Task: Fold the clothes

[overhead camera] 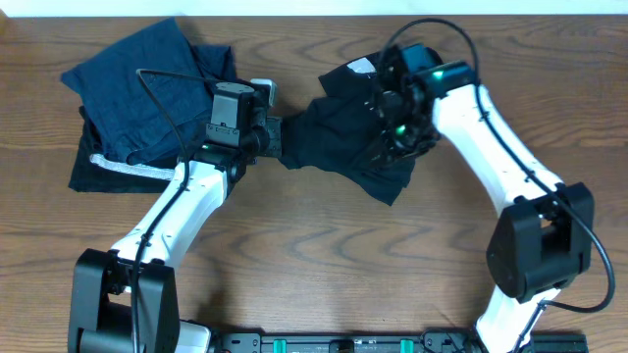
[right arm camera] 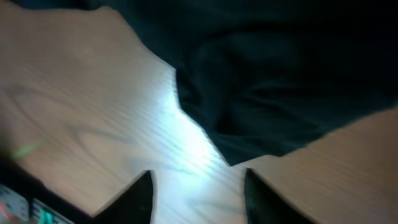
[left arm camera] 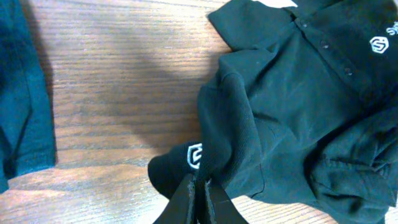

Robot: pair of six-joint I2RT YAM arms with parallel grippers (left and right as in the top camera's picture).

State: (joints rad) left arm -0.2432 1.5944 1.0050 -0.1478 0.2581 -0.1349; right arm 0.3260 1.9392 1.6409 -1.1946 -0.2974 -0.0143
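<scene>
Left claw (left arm camera: 198,186): pressed shut, both tips pinching a raised fold of the black top (left arm camera: 298,112); a rounded flap of the cloth with a small white logo (left arm camera: 194,155) lies just to the left of the tips.
Right claw (right arm camera: 198,177): spread apart with nothing between the tips, only bare desk (right arm camera: 81,106) under the gap; its wrist view is blurred.
Black top, seen from the left claw: it spreads ahead of the claw and to its right, bunched and creased, with the button placket slanting across the far right corner, where a second white logo (left arm camera: 379,45) sits.
Black top, seen from the right claw: a dark edge of it lies ahead of the tips and reaches down to a point just short of the right tip, not touching either one.
Overhead: the top lies crumpled on the desk between the two claws, the left one at its near-left edge, the right one over its right half.
Navy garments (overhead camera: 147,88): piled well off to the left of the left claw, apart from the top.
Striped black piece (overhead camera: 118,172): under the navy pile's near edge.
</scene>
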